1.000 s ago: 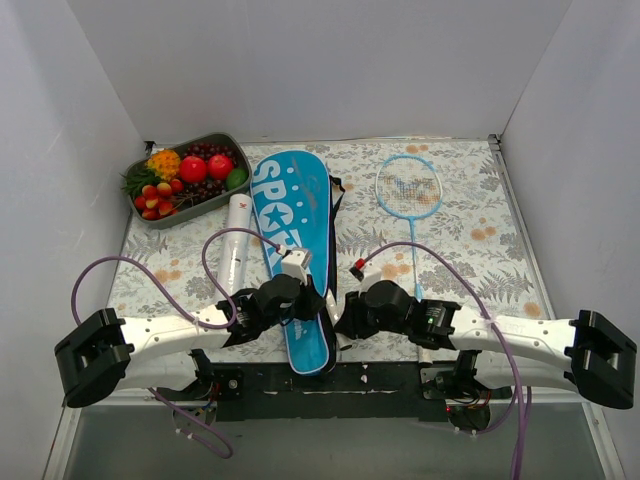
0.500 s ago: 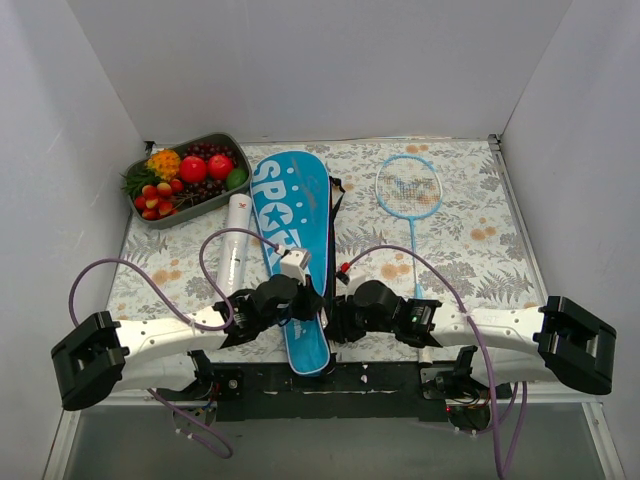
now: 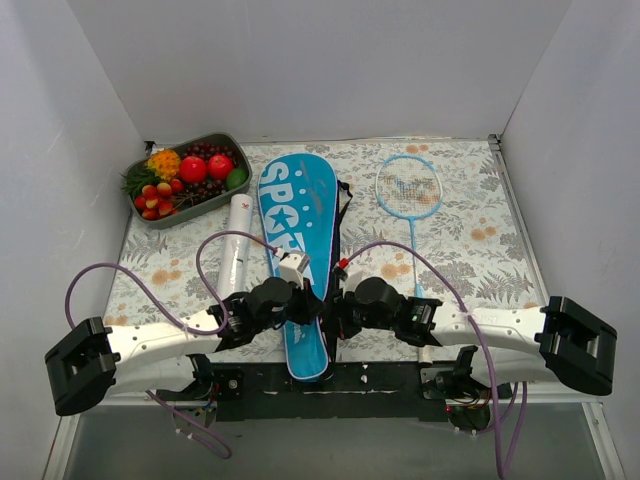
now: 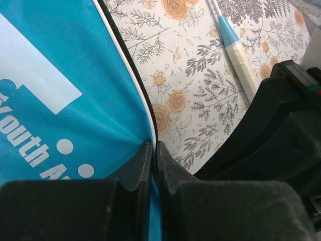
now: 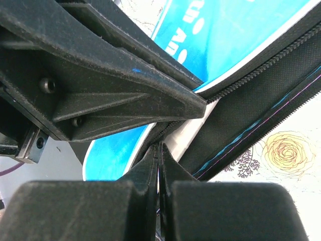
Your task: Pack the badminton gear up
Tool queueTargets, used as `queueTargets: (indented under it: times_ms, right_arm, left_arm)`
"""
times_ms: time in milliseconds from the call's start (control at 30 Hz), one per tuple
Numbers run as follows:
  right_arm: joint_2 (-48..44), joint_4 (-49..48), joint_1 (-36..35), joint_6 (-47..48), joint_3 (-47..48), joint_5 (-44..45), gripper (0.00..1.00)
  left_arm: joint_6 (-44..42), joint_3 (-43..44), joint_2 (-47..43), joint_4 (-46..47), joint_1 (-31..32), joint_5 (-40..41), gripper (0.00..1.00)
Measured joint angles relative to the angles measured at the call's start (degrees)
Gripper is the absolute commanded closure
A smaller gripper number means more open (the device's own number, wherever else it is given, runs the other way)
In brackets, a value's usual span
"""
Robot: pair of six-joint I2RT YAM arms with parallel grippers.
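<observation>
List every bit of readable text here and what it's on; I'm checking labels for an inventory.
"SPORT": big white letters on the blue bag, top view, last letter partly hidden.
"outh A": cut-off white print on that bag, left wrist view.
Shuttlecock tube: small red mark, too small to read.

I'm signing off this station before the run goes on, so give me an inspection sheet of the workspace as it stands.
Surface: floral cloth, lying flat.
Job's things: blue SPORT bag lying centre; one racket on the cloth to its right; white tube to its left; second racket not seen.
Clutter: grey tray of fruit, far left corner.
Hands: left hand shut on the bag's edge; right hand shut on its zipper edge.
Cables: purple cables loop above the cloth on both sides.
Surroundings: white walls on three sides.
</observation>
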State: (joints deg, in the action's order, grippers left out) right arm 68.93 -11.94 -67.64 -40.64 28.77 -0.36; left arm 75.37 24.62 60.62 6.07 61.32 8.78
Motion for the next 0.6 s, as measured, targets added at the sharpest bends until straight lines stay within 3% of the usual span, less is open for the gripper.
queueTargets:
  times_ms: [367, 400, 433, 600]
  right_arm:
    - [-5.5, 0.7, 0.0, -1.8, -2.7, 1.7, 0.99]
    - [-6.1, 0.3, 0.0, -2.3, -3.9, 1.6, 0.01]
    - [-6.3, 0.2, 0.0, -2.8, -4.9, 1.5, 0.07]
    - [-6.3, -0.2, 0.0, -4.3, -7.9, 1.2, 0.06]
  left_arm:
    - [-0.4, -0.6, -2.2, 0.0, 0.0, -0.9, 1.00]
    - [-0.5, -0.6, -2.2, 0.0, 0.0, -0.9, 1.00]
    - [-0.6, -0.6, -2.2, 0.0, 0.0, -0.9, 1.00]
    - [-0.7, -0.6, -2.2, 0.1, 0.0, -1.0, 1.00]
